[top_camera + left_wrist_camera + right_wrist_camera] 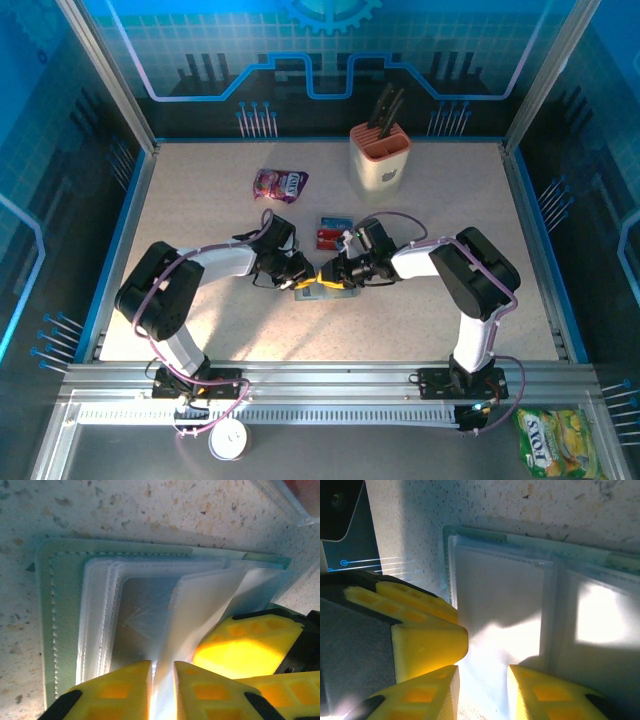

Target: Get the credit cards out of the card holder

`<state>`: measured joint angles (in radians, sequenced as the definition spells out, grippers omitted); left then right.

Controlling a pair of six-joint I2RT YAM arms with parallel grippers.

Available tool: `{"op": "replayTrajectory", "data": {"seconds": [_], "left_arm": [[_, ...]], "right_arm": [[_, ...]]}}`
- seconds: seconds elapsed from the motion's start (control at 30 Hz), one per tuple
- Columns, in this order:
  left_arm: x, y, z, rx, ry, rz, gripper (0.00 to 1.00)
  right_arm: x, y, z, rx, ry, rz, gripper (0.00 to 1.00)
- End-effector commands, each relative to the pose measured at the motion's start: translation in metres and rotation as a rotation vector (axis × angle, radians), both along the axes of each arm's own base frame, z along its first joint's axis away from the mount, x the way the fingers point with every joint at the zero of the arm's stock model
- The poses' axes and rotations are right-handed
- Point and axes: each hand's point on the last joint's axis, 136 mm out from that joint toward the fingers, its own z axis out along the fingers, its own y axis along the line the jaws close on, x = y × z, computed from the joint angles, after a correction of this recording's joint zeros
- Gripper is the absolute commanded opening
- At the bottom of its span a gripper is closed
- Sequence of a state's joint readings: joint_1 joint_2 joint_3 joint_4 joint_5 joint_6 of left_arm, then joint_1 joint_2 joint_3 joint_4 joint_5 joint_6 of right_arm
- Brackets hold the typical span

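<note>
The sage-green card holder (345, 293) lies open on the table between both arms, its green cover (65, 580) flat and its clear sleeves fanned up. My left gripper (162, 680) is part open around one translucent sleeve (200, 610) that stands up between its fingers. My right gripper (482, 690) faces it from the other side, jaws apart over a flat white sleeve (505, 595), gripping nothing. The two grippers (305, 280) (328, 275) nearly touch. Red and blue credit cards (333, 233) lie on the table just beyond them. I cannot tell whether any card is inside the sleeves.
A purple snack pouch (280, 183) lies at the back left and a beige knife block (380, 155) stands at the back centre. A green snack bag (555, 440) and a white round object (228, 440) sit off the table, near the arm bases.
</note>
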<state>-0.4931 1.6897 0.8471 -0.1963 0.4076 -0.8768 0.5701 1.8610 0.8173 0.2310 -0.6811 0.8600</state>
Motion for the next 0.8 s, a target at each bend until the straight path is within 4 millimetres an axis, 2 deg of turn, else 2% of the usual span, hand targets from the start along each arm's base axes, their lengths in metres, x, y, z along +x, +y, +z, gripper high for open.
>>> {"op": "replayTrajectory", "data": {"seconds": [0.0,0.13,0.33,0.57,0.77], "left_arm": [[0.000,-0.005,-0.002,-0.014,0.007,0.000,0.15],[0.000,-0.006,-0.001,-0.023,0.005,0.002,0.12],[0.004,-0.009,0.008,-0.040,-0.011,0.001,0.13],[0.010,-0.019,0.018,-0.065,-0.022,-0.017,0.17],[0.013,-0.033,0.022,-0.075,-0.024,-0.051,0.19]], "right_arm": [[-0.009,-0.015,-0.021,-0.081,0.072,-0.020,0.32],[-0.008,-0.014,-0.018,-0.078,0.069,-0.021,0.32],[-0.001,-0.014,0.006,-0.077,0.014,-0.030,0.37],[0.007,-0.033,0.031,-0.128,-0.066,-0.066,0.39],[0.010,-0.048,0.040,-0.137,-0.085,-0.110,0.39]]}}
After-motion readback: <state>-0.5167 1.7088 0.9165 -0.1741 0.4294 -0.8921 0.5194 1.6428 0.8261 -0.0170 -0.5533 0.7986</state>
